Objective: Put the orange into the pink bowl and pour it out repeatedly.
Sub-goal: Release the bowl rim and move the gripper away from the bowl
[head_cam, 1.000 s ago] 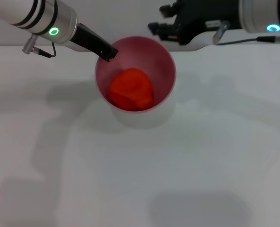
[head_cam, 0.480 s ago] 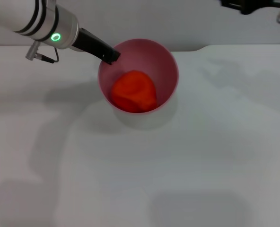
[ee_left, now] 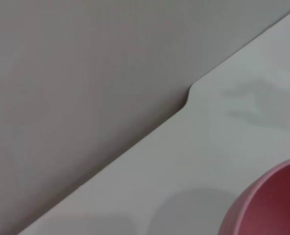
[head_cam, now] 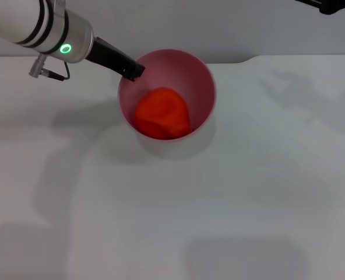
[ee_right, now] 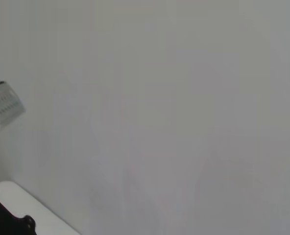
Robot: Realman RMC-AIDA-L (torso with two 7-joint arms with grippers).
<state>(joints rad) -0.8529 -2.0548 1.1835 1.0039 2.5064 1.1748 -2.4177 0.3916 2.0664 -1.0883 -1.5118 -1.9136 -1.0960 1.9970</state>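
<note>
The left gripper (head_cam: pixel 134 71) is seen at the far-left rim of the bowl (head_cam: pixel 204 76), reaching in from the upper left; its dark fingers are closed on the rim, so the bowl is held by one thin edge, though how firmly cannot be told. The bowl is carried or tipped slightly above the white table (head_cam: pixel 248 192), judging by the shadow under it; whether it touches the table cannot be told. The orange (head_cam: pixel 162 112) is lying inside the bowl, low against the near wall; the placing step is judged done and a pour is judged to be next. In the left wrist view only a curve of the bowl's outer wall (ee_left: pixel 267 205) and the table's far edge are shown. At the far right, only a dark sliver of the right arm (head_cam: pixel 330 6) is seen at the top corner, well apart from the bowl; its gripper is only partly shown.

A slip is the main risk; the rim is glossy and pinched at one point, so the bowl could be twisted out of the fingers once tilted. If it is tipped too fast, the orange could be sent rolling toward the table edge.
</note>
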